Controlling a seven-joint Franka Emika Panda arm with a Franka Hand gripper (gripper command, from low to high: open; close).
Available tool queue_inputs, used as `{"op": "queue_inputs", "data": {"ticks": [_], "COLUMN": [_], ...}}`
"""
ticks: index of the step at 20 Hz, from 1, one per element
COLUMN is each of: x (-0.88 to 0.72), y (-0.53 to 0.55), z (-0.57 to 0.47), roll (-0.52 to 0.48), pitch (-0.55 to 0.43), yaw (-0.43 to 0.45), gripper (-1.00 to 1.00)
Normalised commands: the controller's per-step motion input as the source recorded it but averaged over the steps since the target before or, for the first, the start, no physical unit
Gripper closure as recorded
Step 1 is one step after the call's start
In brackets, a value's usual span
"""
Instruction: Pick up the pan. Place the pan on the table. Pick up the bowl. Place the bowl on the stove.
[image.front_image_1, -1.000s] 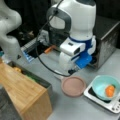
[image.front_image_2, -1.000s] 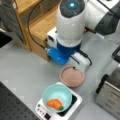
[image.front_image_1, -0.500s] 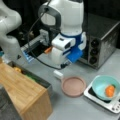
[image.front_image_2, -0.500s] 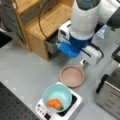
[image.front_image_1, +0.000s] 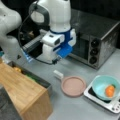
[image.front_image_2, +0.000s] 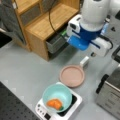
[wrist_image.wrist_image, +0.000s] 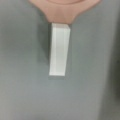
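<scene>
Two task things are sitting apart: the pan (image.front_image_1: 73, 85) is lying flat on the grey desk (image.front_image_2: 27, 72) just beside the stove (image.front_image_2: 75, 105), and the bowl (image.front_image_2: 57, 97) is resting on that stove. Whether the claw (image.front_image_1: 57, 60), hanging above the pan's handle (wrist_image.wrist_image: 59, 49), is released or clenched I cannot tell.

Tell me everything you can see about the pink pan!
The pan is shallow, round and dusty pink, matte, with a short white block handle. It looks empty. It lies flat on the grey table, beside the stove that carries the teal bowl. Nothing grips it: the gripper hangs above the handle, apart from it.
</scene>
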Motion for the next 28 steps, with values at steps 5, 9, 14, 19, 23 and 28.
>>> {"op": "queue_inputs", "data": {"ticks": [5, 9, 14, 19, 23, 28], "x": [-0.23, -0.2, -0.15, -0.08, -0.06, -0.07], "y": [-0.15, -0.14, -0.11, -0.08, -0.08, -0.08], "z": [-0.3, -0.43, -0.38, -0.24, -0.22, -0.18], "roll": [0.234, 0.21, 0.168, 0.08, 0.035, 0.006], "pitch": [-0.203, -0.15, -0.109, -0.072, -0.118, -0.135], "yaw": [0.052, 0.015, 0.014, 0.011, 0.026, 0.023], "gripper": [-1.0, -1.0, -1.0, -1.0, -1.0, -1.0]}}
